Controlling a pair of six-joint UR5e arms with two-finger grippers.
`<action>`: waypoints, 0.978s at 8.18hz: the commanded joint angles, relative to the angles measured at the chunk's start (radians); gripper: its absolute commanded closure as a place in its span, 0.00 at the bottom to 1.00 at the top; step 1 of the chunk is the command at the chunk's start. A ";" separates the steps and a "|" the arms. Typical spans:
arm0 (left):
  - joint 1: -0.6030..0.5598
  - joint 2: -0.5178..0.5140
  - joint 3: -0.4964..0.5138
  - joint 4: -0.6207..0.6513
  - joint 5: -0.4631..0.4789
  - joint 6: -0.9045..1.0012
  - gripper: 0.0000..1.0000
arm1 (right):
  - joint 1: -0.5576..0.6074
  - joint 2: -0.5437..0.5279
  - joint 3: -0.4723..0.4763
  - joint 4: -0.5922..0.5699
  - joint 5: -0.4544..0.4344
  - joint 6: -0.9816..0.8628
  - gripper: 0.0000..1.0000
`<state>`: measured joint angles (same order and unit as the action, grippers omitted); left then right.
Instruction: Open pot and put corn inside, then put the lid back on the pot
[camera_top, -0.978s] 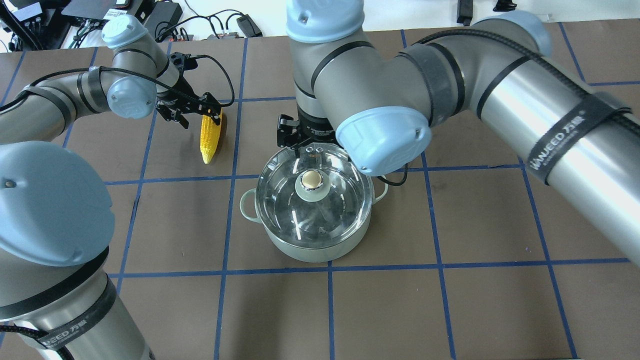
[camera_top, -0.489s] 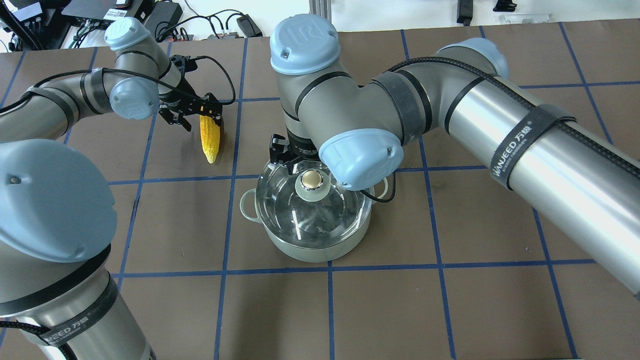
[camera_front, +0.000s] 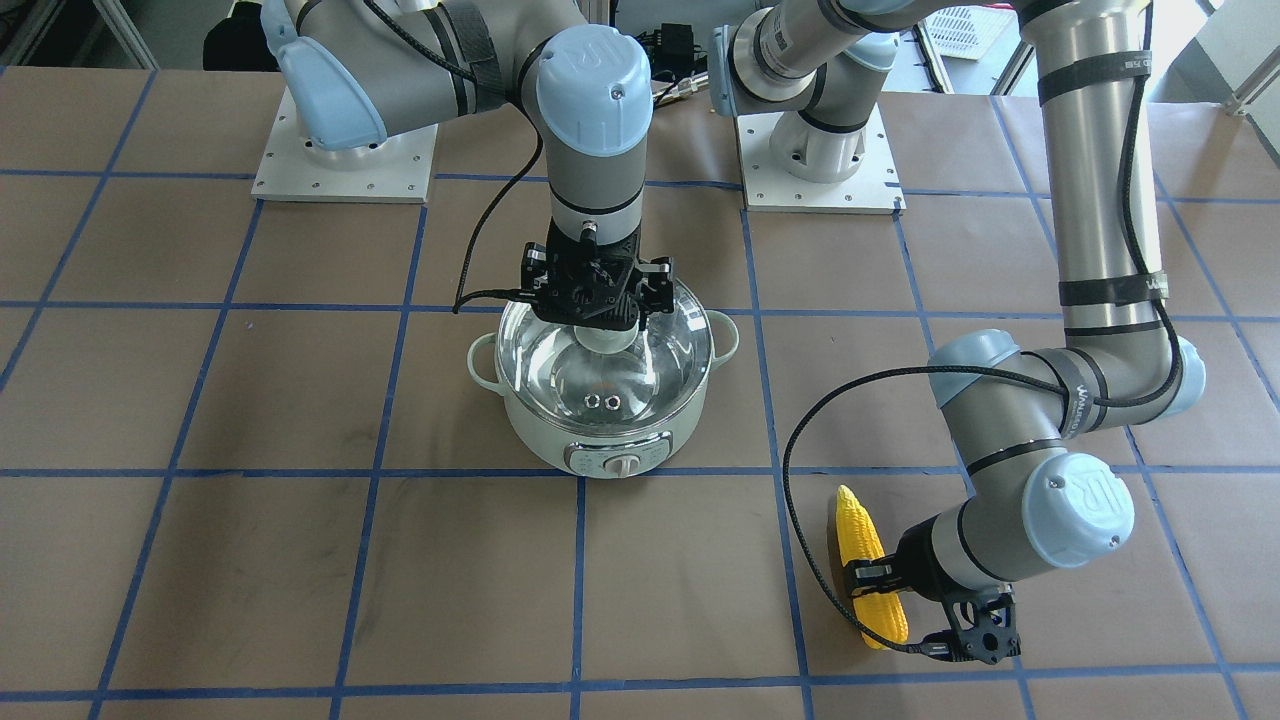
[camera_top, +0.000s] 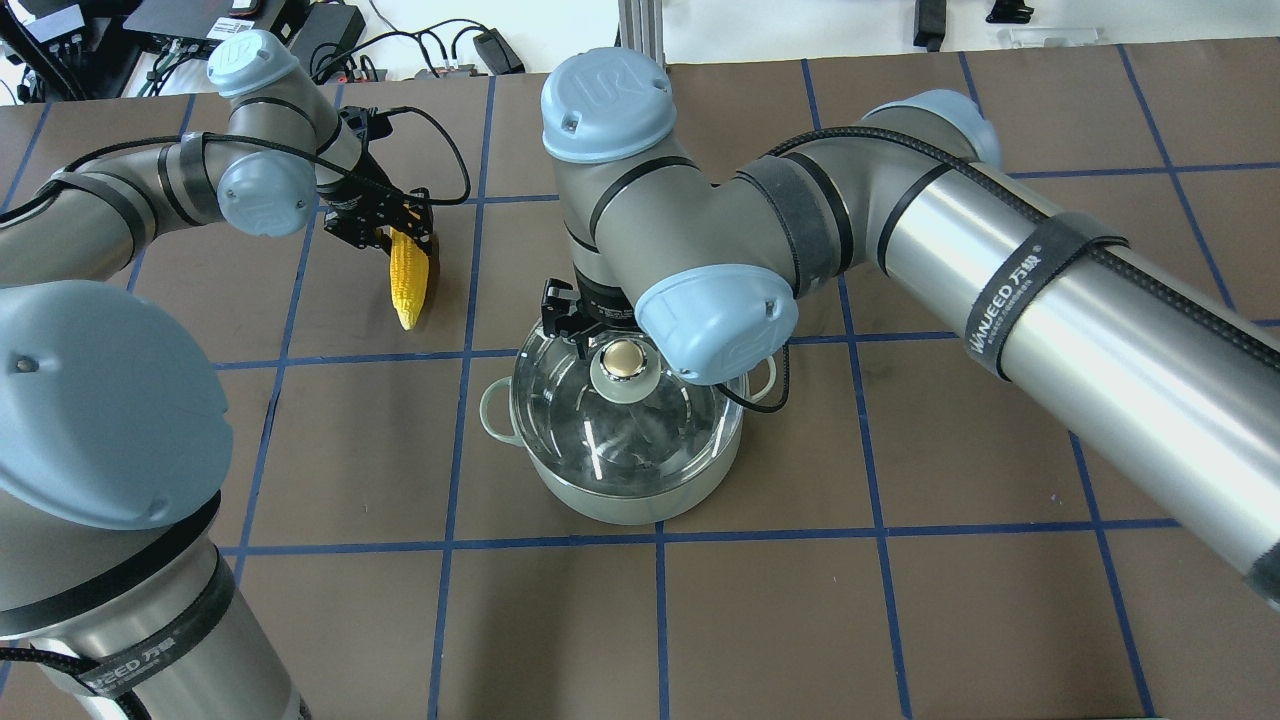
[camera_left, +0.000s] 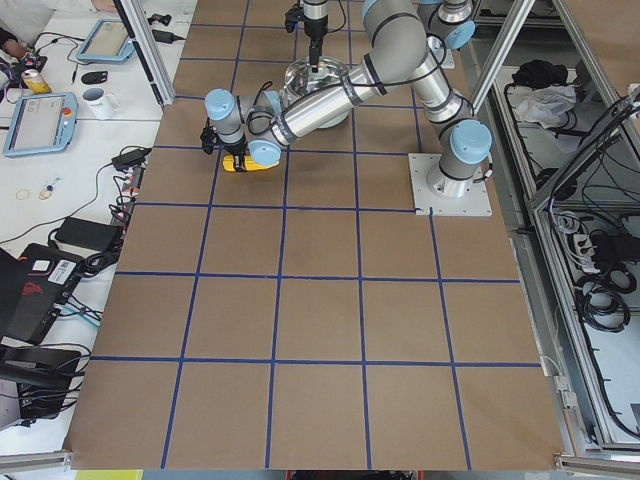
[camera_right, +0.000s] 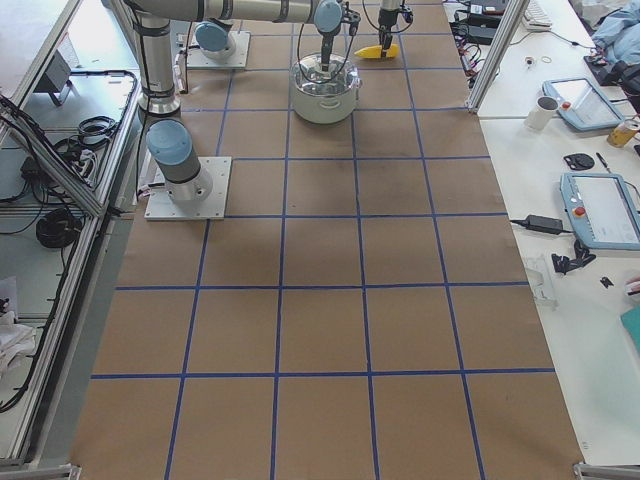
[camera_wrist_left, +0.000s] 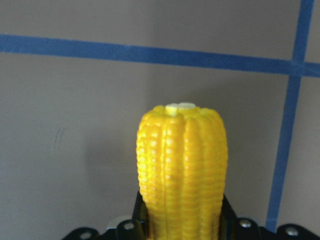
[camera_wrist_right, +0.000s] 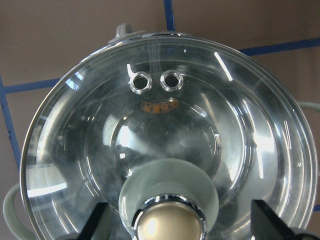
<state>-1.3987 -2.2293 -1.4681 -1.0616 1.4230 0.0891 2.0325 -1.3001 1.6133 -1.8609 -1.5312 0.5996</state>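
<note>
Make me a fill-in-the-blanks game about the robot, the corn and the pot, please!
1. The left end effector grips the corn, which is coloured ___.
2. The lid lies ___ the pot.
3. The right end effector hangs over the lid's knob with its jaws ___.
4. The lid has ___ small vent holes.
Missing words: yellow; on; open; two.

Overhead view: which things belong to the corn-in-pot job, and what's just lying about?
Job: pot, lid, corn in the left tool, right tool over the lid.
Lying about: cables and black boxes beyond the table's far edge.
</note>
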 joint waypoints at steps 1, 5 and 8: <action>0.000 0.025 0.005 -0.018 0.013 -0.009 1.00 | 0.000 0.004 0.007 0.002 0.005 0.002 0.00; 0.001 0.141 0.008 -0.141 0.054 0.004 1.00 | 0.002 0.009 0.007 -0.012 0.002 -0.012 0.16; -0.003 0.194 0.006 -0.181 0.080 0.004 1.00 | 0.002 0.012 0.007 -0.020 0.005 -0.012 0.46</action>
<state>-1.3978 -2.0654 -1.4607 -1.2246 1.4867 0.0934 2.0340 -1.2897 1.6199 -1.8765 -1.5275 0.5879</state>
